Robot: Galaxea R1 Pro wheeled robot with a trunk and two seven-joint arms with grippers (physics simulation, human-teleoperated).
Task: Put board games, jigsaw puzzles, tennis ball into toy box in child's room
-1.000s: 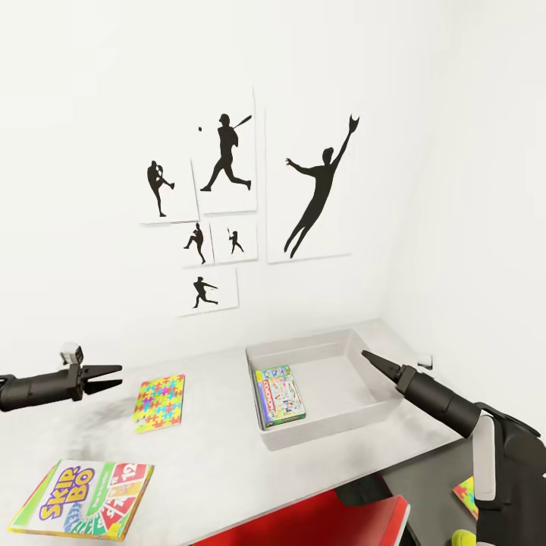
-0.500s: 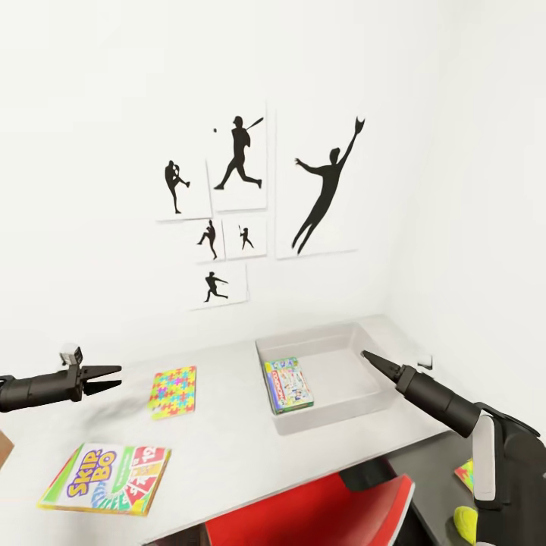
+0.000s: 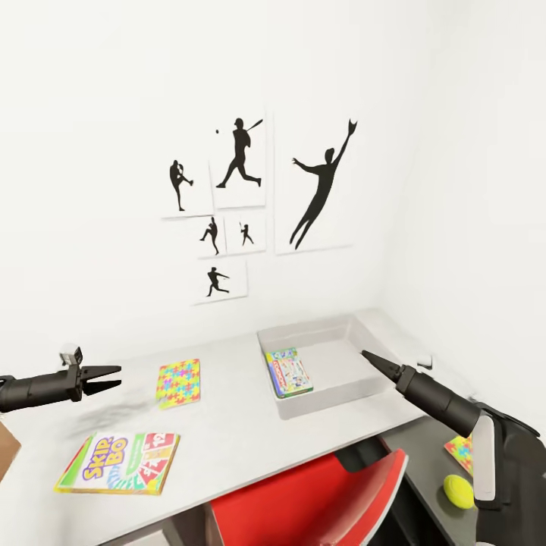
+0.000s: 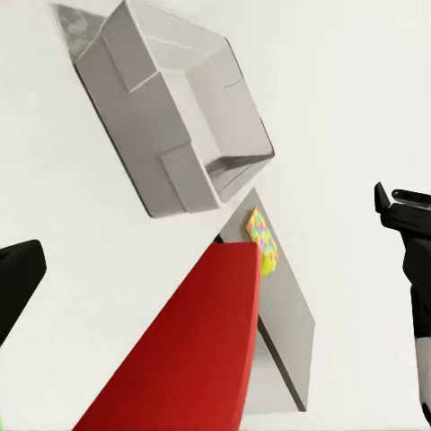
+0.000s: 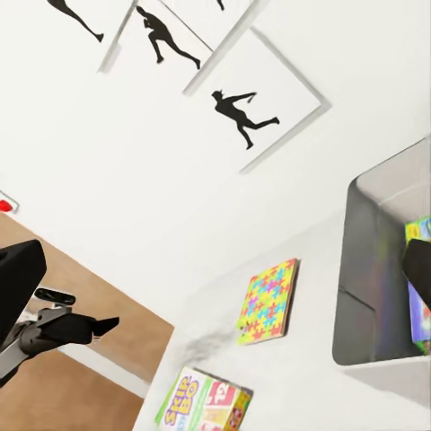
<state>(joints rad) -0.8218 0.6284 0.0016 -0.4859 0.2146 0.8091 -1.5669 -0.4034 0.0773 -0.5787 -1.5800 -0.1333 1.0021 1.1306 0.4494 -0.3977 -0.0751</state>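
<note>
The light-grey toy box (image 3: 356, 375) stands on the table's right part, with the green-white Monopoly board game (image 3: 289, 372) lying flat inside it. A bright jigsaw puzzle (image 3: 179, 383) lies mid-table, and a Skip-Bo board game (image 3: 120, 462) sits near the front left edge. Another jigsaw puzzle (image 3: 460, 453) and the tennis ball (image 3: 458, 490) rest on a dark lower surface past the table's right end. My left gripper (image 3: 112, 378) hovers open, left of the puzzle. My right gripper (image 3: 369, 357) hangs open over the toy box's right rim, holding nothing. The bed is out of view.
A red chair (image 3: 318, 504) is tucked under the table's front edge (image 3: 250, 485), below the toy box. White walls close in behind and to the right, with black sports-silhouette pictures (image 3: 243, 197) on the back wall. A brown object (image 3: 6, 449) pokes in at the far left.
The whole picture has shifted as the camera moved. The table's things now sit higher and farther right, and the ball and lower puzzle show more. Both arms keep their pose.
</note>
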